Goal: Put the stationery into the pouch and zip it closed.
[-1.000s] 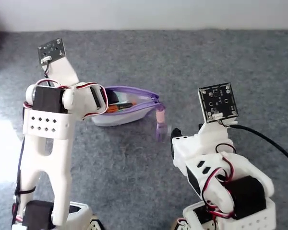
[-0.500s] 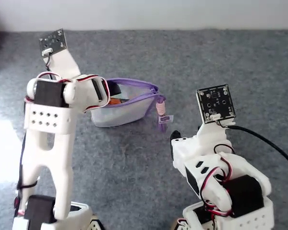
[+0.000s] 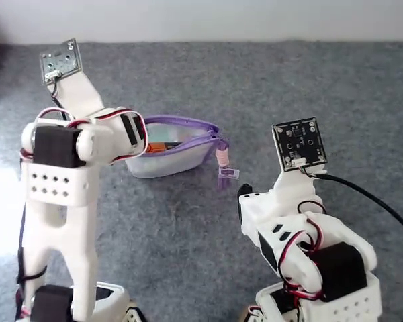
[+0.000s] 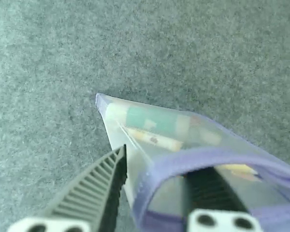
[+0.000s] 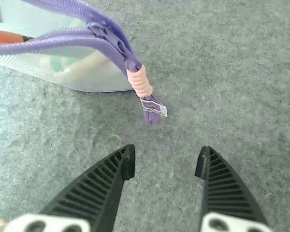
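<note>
The translucent pouch [image 3: 178, 159] with a purple zipper lies on the grey felt-like table [image 3: 322, 87], just toward 10 o'clock of the table's middle in the high view. Its mouth is unzipped and gapes upward. Inside, an orange pen [image 3: 164, 145] shows through the opening. The left wrist view also shows a green-and-white piece [image 4: 154, 121] and a slim yellowish stick [image 4: 152, 138] through the wall.

At the pouch's 3 o'clock end sits the zipper pull [image 5: 141, 83], a string of pink beads ending in a small purple tag [image 5: 154, 109] that rests on the table.

The left gripper [image 4: 159, 162] is at the pouch's 9 o'clock end. Its jaws are parted and straddle the zippered rim, one finger [image 4: 113, 179] outside the wall and the other inside the mouth.

The right gripper [image 5: 167, 149] hovers at about 5 o'clock from the pouch, near the tag but apart from it. Its jaws are spread wide and hold nothing.
</note>
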